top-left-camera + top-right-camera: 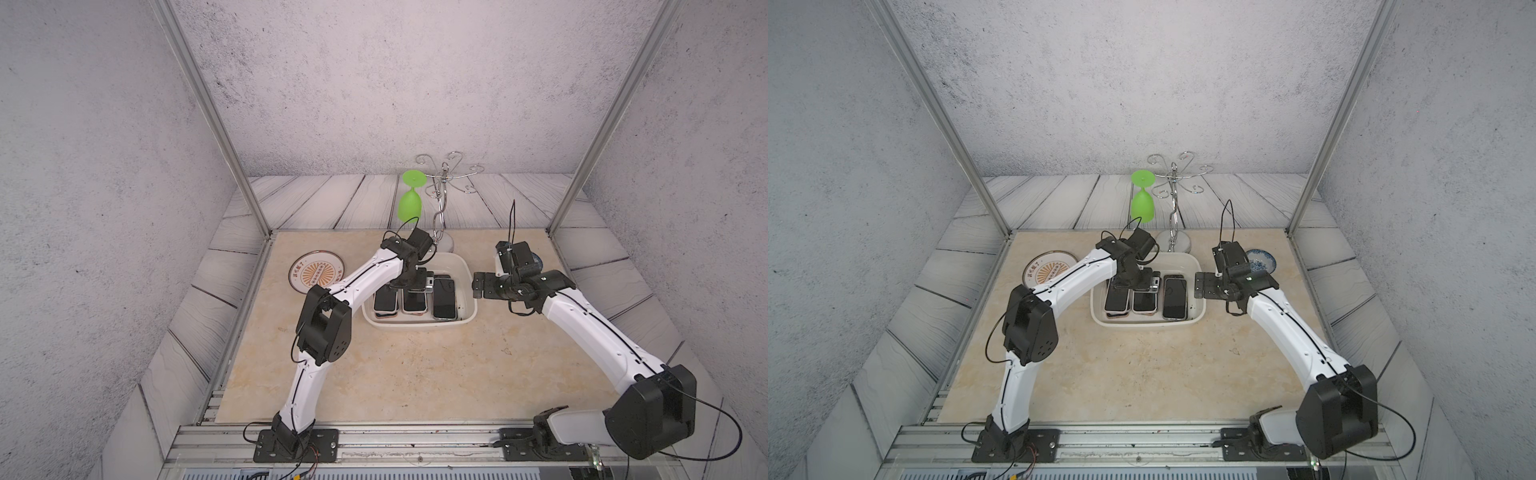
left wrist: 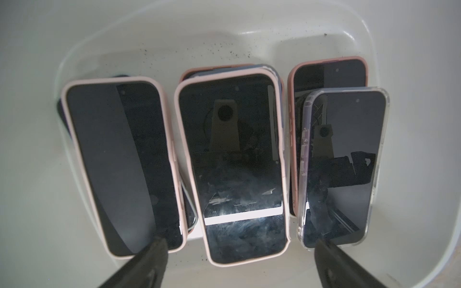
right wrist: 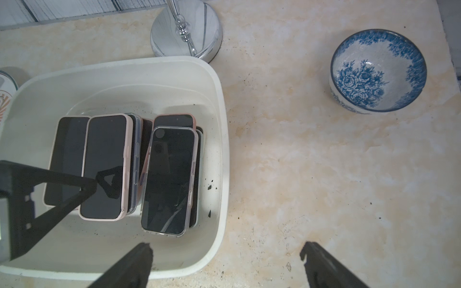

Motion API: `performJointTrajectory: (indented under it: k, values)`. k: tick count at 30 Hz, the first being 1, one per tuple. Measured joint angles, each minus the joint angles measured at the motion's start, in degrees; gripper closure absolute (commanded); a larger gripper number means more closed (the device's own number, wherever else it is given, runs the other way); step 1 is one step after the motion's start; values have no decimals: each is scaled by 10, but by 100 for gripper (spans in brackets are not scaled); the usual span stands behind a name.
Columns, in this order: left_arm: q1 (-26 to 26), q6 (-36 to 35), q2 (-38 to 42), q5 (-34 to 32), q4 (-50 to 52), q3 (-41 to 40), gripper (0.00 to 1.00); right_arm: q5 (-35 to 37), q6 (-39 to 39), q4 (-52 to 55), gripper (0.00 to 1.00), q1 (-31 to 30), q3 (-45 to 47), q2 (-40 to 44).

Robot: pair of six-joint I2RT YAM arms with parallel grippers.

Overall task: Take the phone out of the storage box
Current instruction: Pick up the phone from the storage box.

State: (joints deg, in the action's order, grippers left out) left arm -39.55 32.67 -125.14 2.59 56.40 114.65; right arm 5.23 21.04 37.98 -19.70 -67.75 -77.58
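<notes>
At left, patterned plate (image 1: 318,272). Left gripper (image 2: 239,245), fingers spread wide, low inside white storage box (image 1: 419,326) over the middle pink-cased phone (image 2: 234,162) — three stacks lying flat there. Right gripper (image 3: 226,248) likewise spread, empty, above the box's right rim. Blue-and-white bowl (image 3: 378,72) beyond.

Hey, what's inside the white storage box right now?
The storage box holds three stacks, screens up: two topped by pink-cased phones, one by a clear-cased phone. The phones underneath are mostly covered, so their number cannot be told.

tabletop (image 1: 415,374): beige marble | on it: storage box (image 3: 223,149), plate (image 1: 309,270), bowl (image 3: 378,71), rack (image 3: 164,37)
</notes>
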Motion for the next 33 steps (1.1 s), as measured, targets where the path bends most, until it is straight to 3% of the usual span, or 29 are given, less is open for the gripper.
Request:
performJointTrajectory:
  k: [8,20,29,33]
  values:
    - [0,2,-51,15,-2,1,2,0,-7,-1,1,0,12,0]
    - [0,1,-63,18,-5,4,2,0,-18,-7,4,0,19,-7]
    - [0,-14,-63,24,-5,5,48,-9,-22,-19,6,0,23,-17]
    - [1,-34,-44,22,-11,-18,58,-35,-23,-27,6,0,12,-26]
